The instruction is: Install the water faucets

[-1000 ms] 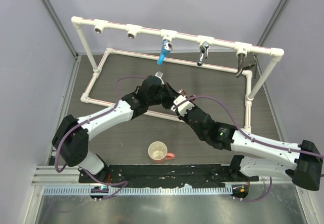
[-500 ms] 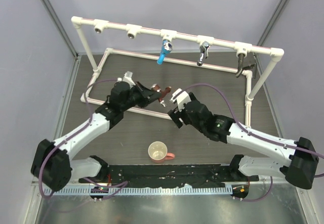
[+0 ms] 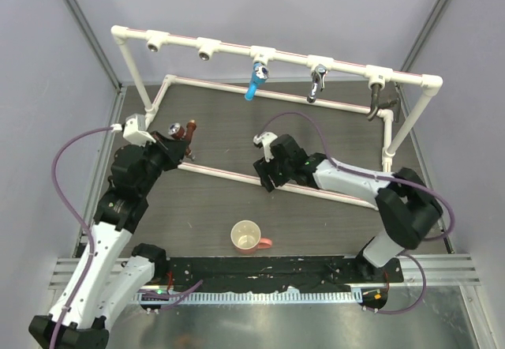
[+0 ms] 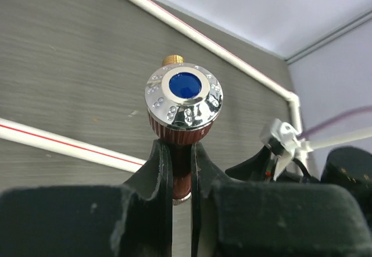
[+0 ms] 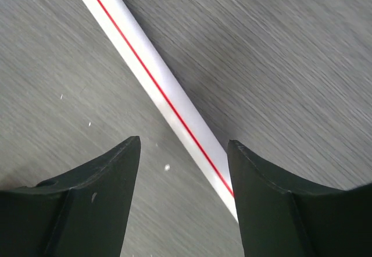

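While the left claw (image 4: 181, 152) is clamped: one copper faucet (image 4: 183, 103) pinched by its stem, blue-buttoned cap past the fingertips.
Right claw (image 5: 183, 143): jaws apart, empty, one white pipe (image 5: 154, 85) beneath the gap.
Rail (image 3: 284, 55) beyond both claws: three more, blue faucet (image 3: 253, 80), chrome faucet (image 3: 316, 82), dark faucet (image 3: 379, 100).
Bare sockets (image 3: 155, 43): two, beyond the left claw.
Cup (image 3: 247, 236): one, nearer than either claw.

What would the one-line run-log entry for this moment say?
left gripper: shut on copper faucet | right gripper: open, empty, above white pipe
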